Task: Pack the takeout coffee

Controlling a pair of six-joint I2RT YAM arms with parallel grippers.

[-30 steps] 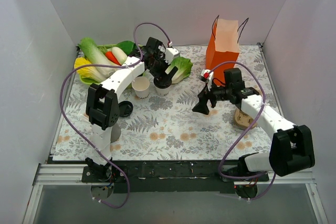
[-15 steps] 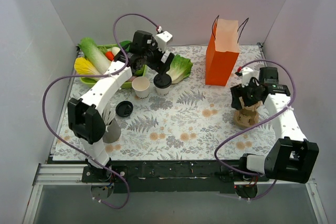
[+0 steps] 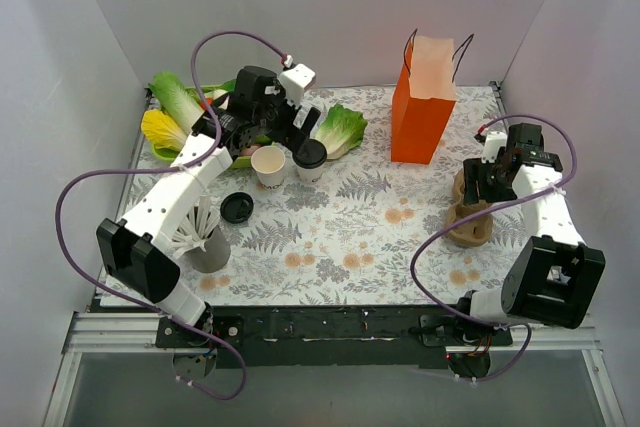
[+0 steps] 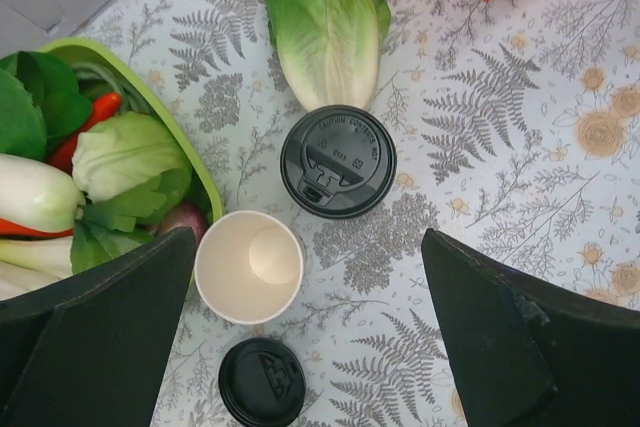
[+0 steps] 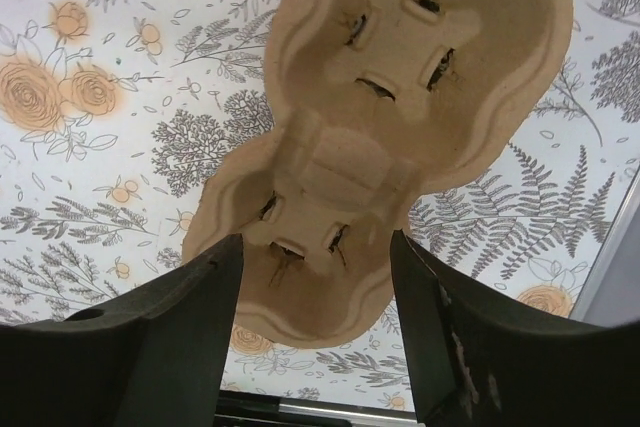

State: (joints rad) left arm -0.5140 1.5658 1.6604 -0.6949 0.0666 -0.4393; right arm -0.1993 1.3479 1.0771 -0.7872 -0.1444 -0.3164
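Observation:
The takeout coffee (image 3: 309, 159), a white cup with a black lid, stands upright on the floral mat; in the left wrist view (image 4: 338, 161) its lid shows from above. My left gripper (image 3: 290, 135) hovers open and empty above and just behind it, and its midpoint in the wrist view (image 4: 305, 239) lies between the lidded cup and the bare-rimmed cup (image 4: 248, 265). The loose black lid (image 4: 262, 381) lies nearer. The orange paper bag (image 3: 420, 107) stands at the back right. My right gripper (image 3: 488, 185) is open and empty above a brown cardboard cup carrier (image 5: 400, 127).
A green tray (image 4: 190, 162) of vegetables sits at the back left, with a romaine lettuce (image 4: 325, 17) beside it on the mat. A grey holder of white utensils (image 3: 203, 240) stands near the left arm. The carrier (image 3: 468, 225) lies at the right.
My left gripper has risen higher above the lidded cup. My right arm has swung from the middle of the mat to the right, over the cardboard carrier.

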